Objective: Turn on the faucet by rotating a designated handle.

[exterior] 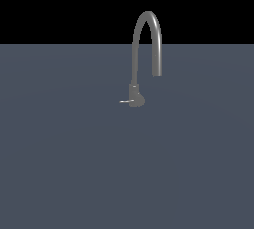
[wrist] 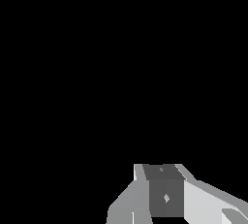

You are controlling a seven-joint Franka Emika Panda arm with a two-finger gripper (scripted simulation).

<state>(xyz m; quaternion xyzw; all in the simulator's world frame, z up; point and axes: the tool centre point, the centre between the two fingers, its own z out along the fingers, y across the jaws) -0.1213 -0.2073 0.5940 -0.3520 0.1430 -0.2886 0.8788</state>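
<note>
Handle (exterior: 125,102), a thin rod, sticks out from the base of the faucet (exterior: 137,95) toward the exterior view's left, low over the worktop (exterior: 74,163). Risk: the rod is tiny beside the arched spout (exterior: 147,29), so an approach could catch the spout instead. The fingers (wrist: 164,194) face blackness, touching nothing; their opening I cannot tell, nor the handle's place relative to them.

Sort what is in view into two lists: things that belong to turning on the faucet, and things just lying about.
Belongs to the job:
- faucet, with its arched spout
- handle, the thin lever at the faucet's base
- gripper, seen only in the wrist view, facing blackness

Just there:
- grey surface that the faucet stands on; no loose objects show
</note>
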